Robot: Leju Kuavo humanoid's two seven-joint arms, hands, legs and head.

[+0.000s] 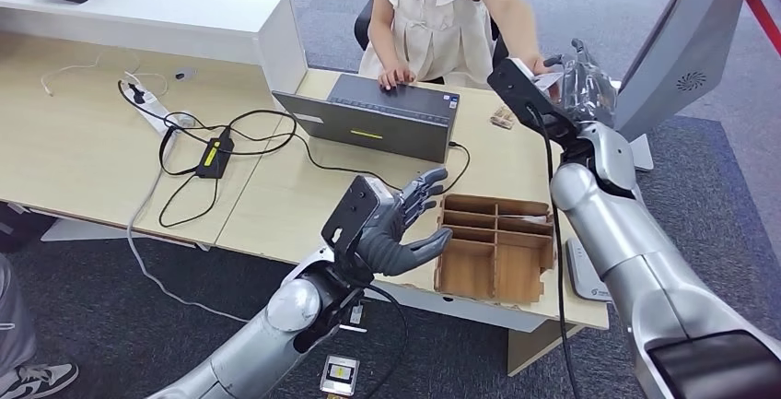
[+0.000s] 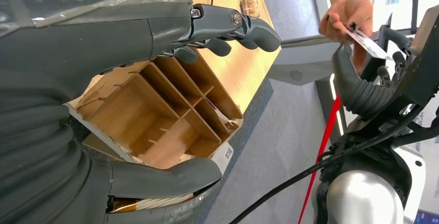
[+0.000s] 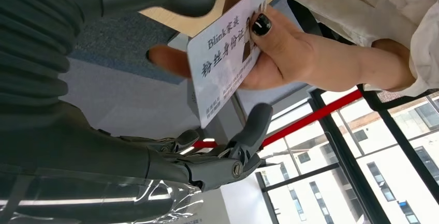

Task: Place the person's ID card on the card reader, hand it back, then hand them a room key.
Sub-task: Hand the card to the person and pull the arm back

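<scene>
Daylight fell across a pale wooden desk [image 1: 83, 155] in the head view; at the upper right of that frame the robot's right hand [image 1: 569, 81] was raised beside a person's hand [image 1: 537, 65], and between them sat a white rectangular ID card printed with dark characters [image 1: 550, 79]; in the right wrist view the person's hand [image 3: 290, 53], with dark-painted nails, pinched the ID card [image 3: 228, 53] near the top centre of the frame, while the right hand [image 3: 155, 136] had its grey thumb above the card and its darker fingers [image 3: 251, 131] spread below it, apart from the card's lower edge, so that hand was released and gripped nothing; the left wrist view showed the same card [image 2: 368, 43] at the upper right, in the person's hand [image 2: 347, 17]. Lower centre in the head view, the left hand [image 1: 398, 224] hovered over the desk edge with its fingers apart and nothing in them, just beside a brown cardboard box divided into open compartments [image 1: 497, 247]; in the left wrist view that hand [image 2: 129, 79] framed the cardboard box [image 2: 160, 115] with thumb and fingers on either side. A grey laptop computer [image 1: 378, 123] stood open at the centre top of the head view with the person's other hand [image 1: 396, 76] on its keys; a black power adapter [image 1: 215, 155] lay with its looping cables at the left; a white flat card reader [image 1: 582, 275] lay at the desk's edge, right of the cardboard box.
</scene>
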